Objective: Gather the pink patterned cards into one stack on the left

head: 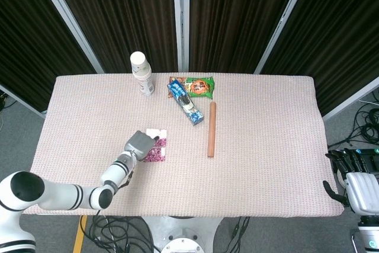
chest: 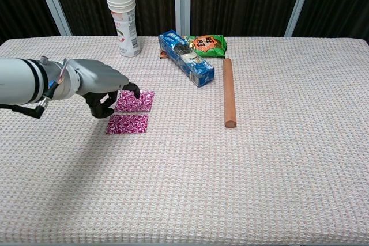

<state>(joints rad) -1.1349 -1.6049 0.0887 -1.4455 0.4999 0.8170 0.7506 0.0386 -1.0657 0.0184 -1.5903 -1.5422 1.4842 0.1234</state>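
2 pink patterned cards can be seen on the bench (chest: 277,171), lying flat and side by side, left of the middle. The far card (chest: 136,101) and the near card (chest: 127,124) are almost touching along one edge, but a thin gap is seen between them, so they are no longer in one stack. The left hand (chest: 102,91) is held over the left edge of the far card, with the fingers curled down and a dark fingertip (chest: 135,91) by the top of that card. Nothing is held in it. It cannot be told if the card is touched by the fingertip. The right hand (head: 355,182) is seen off the right side of the bench, with nothing in it and the fingers spread. Some things could go wrong from here. The cards are thin and flat, so they may be hard to lift off the bumpy cloth. If a card is pushed too hard, it could be bent, or it could be slid too far. The near card could also be bumped and turned crooked, and then the cards would not be neat. The wooden stick (chest: 229,91), the snack packs (chest: 196,53) and the paper cups (chest: 122,12) are well apart, so they are not likely to be hit.
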